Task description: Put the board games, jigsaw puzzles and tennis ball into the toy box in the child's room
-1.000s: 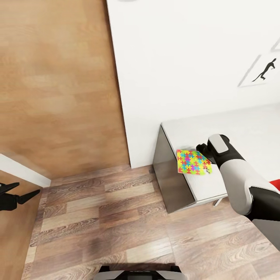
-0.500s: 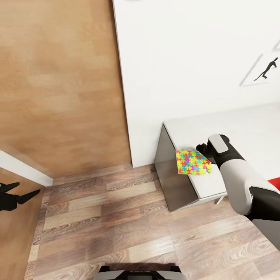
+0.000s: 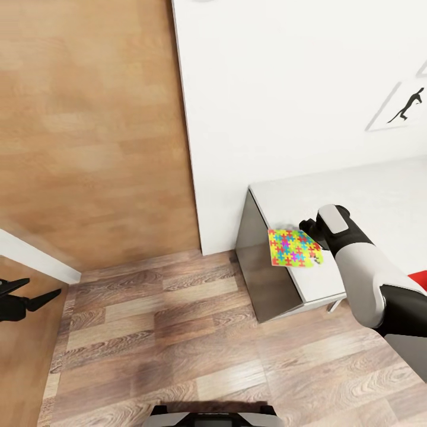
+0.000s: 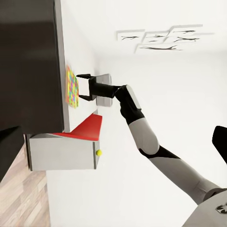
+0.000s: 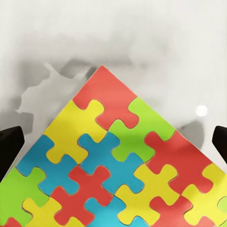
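Jigsaw puzzle [image 3: 295,248], bright multicoloured, lies flat at the near corner of the white worktop [image 3: 279,198], with the right end effector [image 3: 309,228] spread open just above it, fingers either side. The worktop stands on wood-plank floor [image 3: 178,332] against a white wall [image 3: 284,89] with a framed silhouette picture [image 3: 400,107]. Left end effector [image 3: 35,301] hangs open well apart; the left wrist view shows a red-topped box [image 4: 71,146] and a small yellow ball [image 4: 99,152] beside it.

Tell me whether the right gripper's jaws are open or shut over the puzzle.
Open. In the left wrist view the right gripper shows its jaws spread apart, pointing at the jigsaw puzzle without clamping it.
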Tool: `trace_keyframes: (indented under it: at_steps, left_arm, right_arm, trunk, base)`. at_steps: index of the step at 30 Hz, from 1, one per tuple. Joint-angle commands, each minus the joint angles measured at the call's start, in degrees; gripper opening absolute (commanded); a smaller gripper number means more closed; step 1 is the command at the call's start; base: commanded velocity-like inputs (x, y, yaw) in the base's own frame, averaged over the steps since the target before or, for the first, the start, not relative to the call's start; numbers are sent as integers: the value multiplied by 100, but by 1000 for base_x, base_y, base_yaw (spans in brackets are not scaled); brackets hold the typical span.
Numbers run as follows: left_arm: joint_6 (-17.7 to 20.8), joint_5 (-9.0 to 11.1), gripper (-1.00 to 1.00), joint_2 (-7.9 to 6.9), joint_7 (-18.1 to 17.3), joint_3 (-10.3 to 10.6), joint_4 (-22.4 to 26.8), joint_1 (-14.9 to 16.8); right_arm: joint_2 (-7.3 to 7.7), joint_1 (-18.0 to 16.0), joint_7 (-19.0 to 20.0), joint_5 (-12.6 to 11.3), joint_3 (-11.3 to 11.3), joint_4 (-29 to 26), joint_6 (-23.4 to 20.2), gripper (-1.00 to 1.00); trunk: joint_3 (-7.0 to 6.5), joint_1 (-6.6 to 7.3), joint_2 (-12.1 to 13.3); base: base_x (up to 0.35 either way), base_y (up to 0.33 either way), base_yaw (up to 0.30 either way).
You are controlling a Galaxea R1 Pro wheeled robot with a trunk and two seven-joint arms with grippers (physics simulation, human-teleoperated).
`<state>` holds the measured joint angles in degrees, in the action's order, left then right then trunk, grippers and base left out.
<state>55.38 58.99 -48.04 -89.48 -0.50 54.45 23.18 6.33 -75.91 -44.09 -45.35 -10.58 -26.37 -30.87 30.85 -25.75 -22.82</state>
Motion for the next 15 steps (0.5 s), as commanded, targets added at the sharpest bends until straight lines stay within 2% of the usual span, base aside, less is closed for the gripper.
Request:
trace_keyframes:
  at_steps: [1, 15]
  left_arm:
    - [61, 7, 100, -3, -18, 6, 2, 3]
    - [61, 7, 100, -3, -17, 6, 1, 3]
  right_arm:
    - [0, -3, -34, -35, -6, -9, -20, 100]
    - [4, -3, -34, -22, -6, -12, -24, 100]
  trunk:
    - [8, -3, -10]
    - [-15, -3, -10]
  base:
    - [0, 0, 0]
    - [0, 0, -12]
